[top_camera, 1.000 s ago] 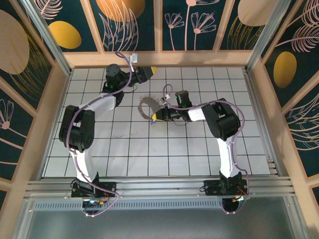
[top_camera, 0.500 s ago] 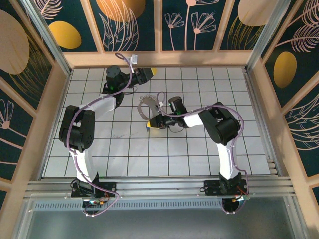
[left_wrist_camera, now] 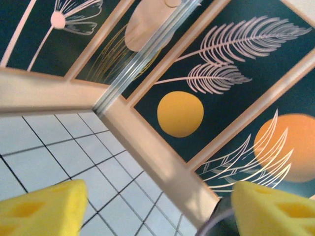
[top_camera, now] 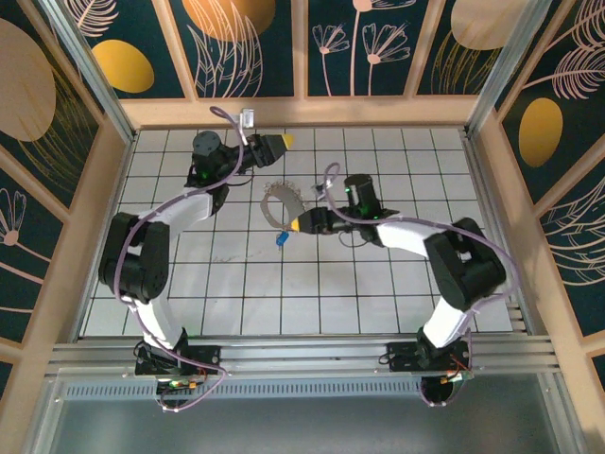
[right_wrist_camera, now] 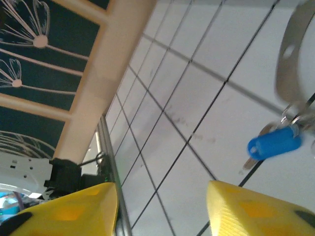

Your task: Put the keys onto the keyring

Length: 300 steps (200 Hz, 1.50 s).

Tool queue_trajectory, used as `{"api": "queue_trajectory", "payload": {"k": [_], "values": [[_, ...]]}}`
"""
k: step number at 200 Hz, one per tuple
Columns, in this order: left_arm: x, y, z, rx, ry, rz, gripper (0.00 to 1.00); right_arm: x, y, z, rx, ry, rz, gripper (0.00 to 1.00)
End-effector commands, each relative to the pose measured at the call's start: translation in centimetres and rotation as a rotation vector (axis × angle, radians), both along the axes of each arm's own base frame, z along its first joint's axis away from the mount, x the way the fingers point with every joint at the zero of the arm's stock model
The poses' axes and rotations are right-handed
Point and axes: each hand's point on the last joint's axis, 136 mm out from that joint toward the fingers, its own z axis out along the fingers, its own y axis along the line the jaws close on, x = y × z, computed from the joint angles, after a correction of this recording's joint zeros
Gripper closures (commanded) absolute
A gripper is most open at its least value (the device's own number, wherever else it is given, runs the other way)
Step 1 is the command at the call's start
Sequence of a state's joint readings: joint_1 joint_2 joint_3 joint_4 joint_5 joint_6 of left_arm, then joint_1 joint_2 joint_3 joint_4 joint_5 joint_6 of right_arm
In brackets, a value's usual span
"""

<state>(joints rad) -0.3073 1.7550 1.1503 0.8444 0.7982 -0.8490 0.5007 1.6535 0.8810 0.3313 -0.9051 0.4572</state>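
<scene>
Seen from above, dark wall panels [top_camera: 85,38] painted with leaves and orange discs fence the white tiled table [top_camera: 378,284] on three sides. On the left of the frame the left arm [top_camera: 137,251] reaches up to the upper middle, where the left tool [top_camera: 280,142] hangs near the back wooden rail [top_camera: 378,112] with bare tiles around it. Its own camera has the two yellow fingers [left_wrist_camera: 42,206] at the bottom corners, spread wide with only tiles and wall between them. Just below and right of that tool, at the centre of the overhead frame, the keyring [top_camera: 281,202] lies flat on the tiles, its rim fringed with small metal bits. The blue-headed key [top_camera: 282,239] lies on the table just under the hoop's lower edge. In the right wrist view its head meets small loops at the band's end, though I cannot tell whether it is threaded on. Right of it the right tool [top_camera: 300,224] points at the hoop from close by, its fingers [right_wrist_camera: 256,211] parted and holding nothing, the key lying ahead of them. The right arm [top_camera: 463,270] bends away to the lower right, a purple cable [top_camera: 329,175] looping above it
</scene>
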Motion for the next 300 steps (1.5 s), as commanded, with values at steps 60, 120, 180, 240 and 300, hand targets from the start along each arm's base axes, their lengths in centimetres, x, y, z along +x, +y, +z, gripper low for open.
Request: {"api": "queue_trajectory", "payload": {"k": [60,120,180,240,300], "values": [[-3.1,7.5,0.1,0.177,-0.106,0.442,0.02,6.7,-16.1,6.9,-0.2,-0.292,-0.627,0.16],[-7.6,18.3,-2.7,0.392,-0.288,0.994,0.01,8.3,-30.6,9.3,-0.35,-0.557,-1.247,0.03],[-10.4,25.7,-7.8,0.626,-0.305,1.285,0.01,8.3,-35.3,2.5,-0.574,-0.59,-1.372,0.02],[-10.0,28.1,-14.0,0.707,-0.271,1.311,0.01,8.3,-34.8,0.1,-0.569,-0.679,-1.301,0.02],[-7.1,27.2,-17.2,0.749,-0.243,1.163,0.01,6.6,-32.2,-3.3,-0.497,-0.764,-1.146,0.04]]}}
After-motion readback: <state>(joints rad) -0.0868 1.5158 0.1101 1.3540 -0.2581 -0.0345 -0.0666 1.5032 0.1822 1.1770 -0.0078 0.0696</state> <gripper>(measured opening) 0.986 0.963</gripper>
